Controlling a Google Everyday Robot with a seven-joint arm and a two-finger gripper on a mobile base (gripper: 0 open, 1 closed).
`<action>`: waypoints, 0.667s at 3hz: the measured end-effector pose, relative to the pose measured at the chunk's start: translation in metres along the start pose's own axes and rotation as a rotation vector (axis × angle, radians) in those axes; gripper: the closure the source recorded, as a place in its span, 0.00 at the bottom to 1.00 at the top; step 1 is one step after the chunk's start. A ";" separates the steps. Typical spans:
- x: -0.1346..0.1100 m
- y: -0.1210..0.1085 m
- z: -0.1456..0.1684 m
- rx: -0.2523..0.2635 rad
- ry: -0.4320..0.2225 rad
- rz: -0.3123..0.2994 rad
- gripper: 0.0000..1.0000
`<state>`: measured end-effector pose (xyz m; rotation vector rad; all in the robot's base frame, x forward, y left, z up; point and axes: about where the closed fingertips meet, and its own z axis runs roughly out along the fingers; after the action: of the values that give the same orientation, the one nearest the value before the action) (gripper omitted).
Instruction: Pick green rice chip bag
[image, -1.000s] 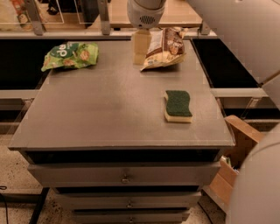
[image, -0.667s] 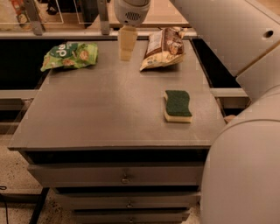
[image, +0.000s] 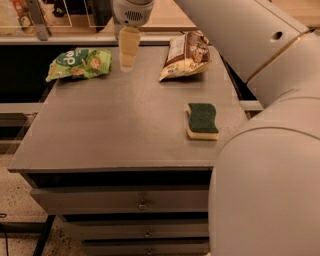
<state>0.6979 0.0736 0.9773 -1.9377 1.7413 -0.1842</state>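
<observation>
As leftward travel is logged | gripper (image: 128, 62) positioned upper centre, grip state open | green rice chip bag (image: 80, 63) upper left, neared, ungrasped

Brown snack bag (image: 184, 56), sponge (image: 202, 120), grey drawer table (image: 115, 135)

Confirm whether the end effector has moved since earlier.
Yes. The end effector slid left, from the brown-and-cream snack bag toward the green rice chip bag; it's between them.
</observation>
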 end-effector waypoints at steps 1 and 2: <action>-0.020 -0.010 0.004 0.038 -0.034 -0.014 0.00; -0.060 -0.022 0.021 0.079 -0.081 -0.032 0.00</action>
<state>0.7165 0.1377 0.9836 -1.8909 1.6269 -0.1809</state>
